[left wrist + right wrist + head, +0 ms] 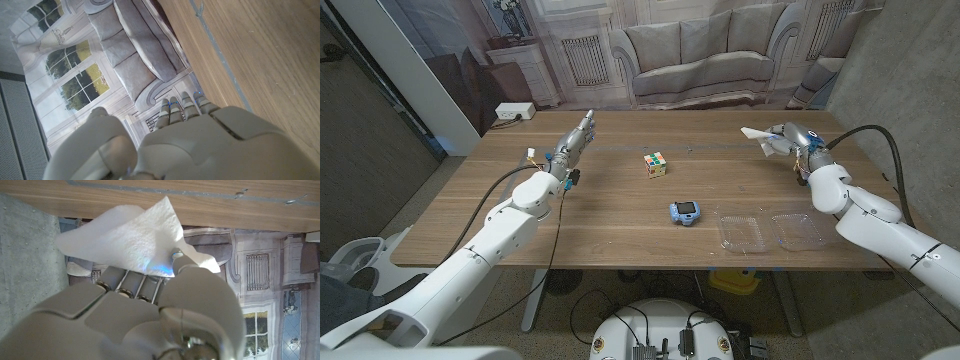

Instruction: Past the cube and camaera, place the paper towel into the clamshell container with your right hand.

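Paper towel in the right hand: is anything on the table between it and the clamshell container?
Nothing visible does. The right hand pinches the paper towel above the table's far right; the open clamshell lies at the near right edge, with bare wood between. The cube and camera sit further left, off that line.

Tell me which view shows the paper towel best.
The right wrist view: the paper towel is large there, pinched by the right hand. The head view shows it small and far off.
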